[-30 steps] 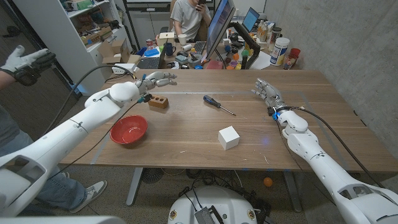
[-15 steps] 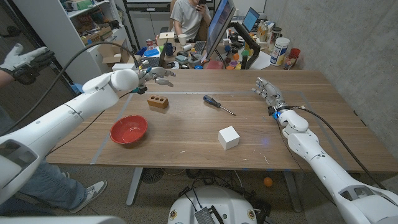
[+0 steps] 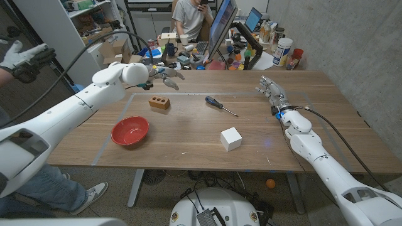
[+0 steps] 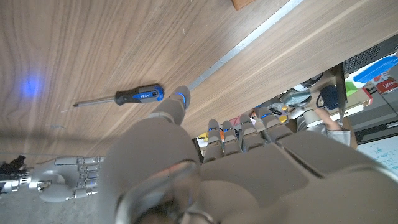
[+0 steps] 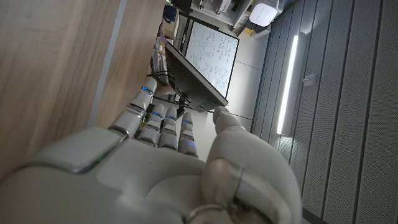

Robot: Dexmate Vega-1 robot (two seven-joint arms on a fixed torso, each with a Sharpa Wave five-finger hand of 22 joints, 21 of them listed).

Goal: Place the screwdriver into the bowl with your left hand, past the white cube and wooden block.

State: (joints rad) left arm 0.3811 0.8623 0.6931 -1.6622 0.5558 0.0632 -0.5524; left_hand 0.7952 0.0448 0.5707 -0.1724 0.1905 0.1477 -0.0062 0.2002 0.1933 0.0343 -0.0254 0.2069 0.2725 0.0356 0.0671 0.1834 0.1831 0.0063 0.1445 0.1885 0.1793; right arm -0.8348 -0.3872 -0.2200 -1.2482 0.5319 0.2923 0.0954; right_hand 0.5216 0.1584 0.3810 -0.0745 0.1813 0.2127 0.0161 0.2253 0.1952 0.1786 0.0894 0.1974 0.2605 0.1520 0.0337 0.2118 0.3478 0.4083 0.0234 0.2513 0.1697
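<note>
No legible text; screwdriver [image 4: 118, 98] handle lettering too small.

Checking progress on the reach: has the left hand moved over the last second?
Yes. The left hand has mainly turned in place, still in the air just beyond the wooden block; it holds nothing.

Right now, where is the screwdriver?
In the head view the screwdriver lies untouched on the table's middle far part, between the wooden block to its left and the white cube nearer the robot.
</note>
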